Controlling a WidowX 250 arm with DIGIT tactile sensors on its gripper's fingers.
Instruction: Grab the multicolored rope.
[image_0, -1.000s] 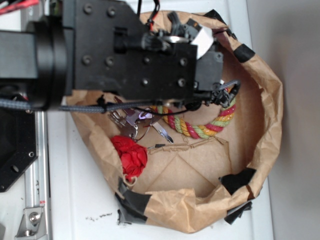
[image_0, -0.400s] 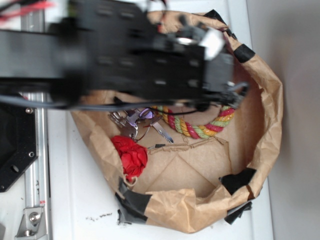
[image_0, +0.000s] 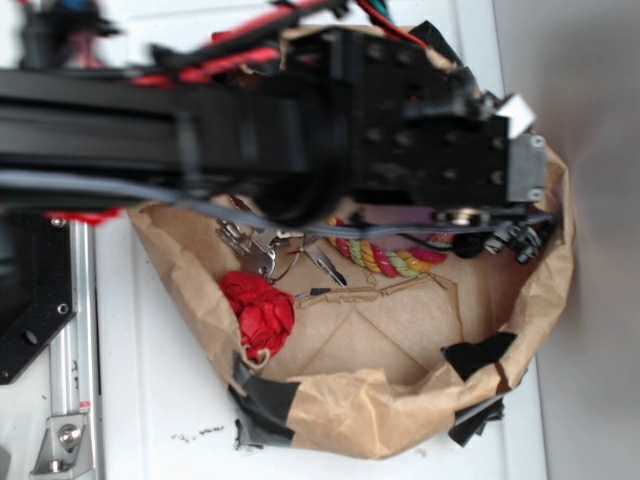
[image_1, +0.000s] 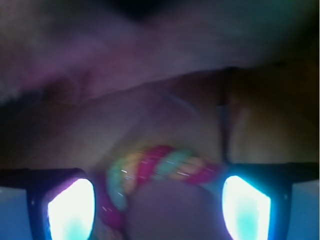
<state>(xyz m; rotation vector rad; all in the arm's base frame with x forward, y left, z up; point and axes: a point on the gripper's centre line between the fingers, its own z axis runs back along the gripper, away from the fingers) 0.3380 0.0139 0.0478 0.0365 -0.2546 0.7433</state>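
The multicolored rope (image_0: 385, 258), twisted from red, yellow and green strands, lies on the floor of the brown paper bag (image_0: 360, 410). The arm hides its right end. My gripper (image_0: 510, 242) hangs low over that right end, near the bag's right wall. In the blurred wrist view the rope (image_1: 160, 167) curves between my two fingers (image_1: 70, 210), which stand wide apart. My gripper (image_1: 157, 212) is open and grips nothing.
A bunch of keys (image_0: 255, 250) lies left of the rope. A red paper wad (image_0: 260, 310) sits in the bag's lower left. The bag's crumpled walls, patched with black tape (image_0: 478, 355), stand close on the right.
The arm has swung to the right across the bag. My gripper now sits over the rope's right end, which showed before.
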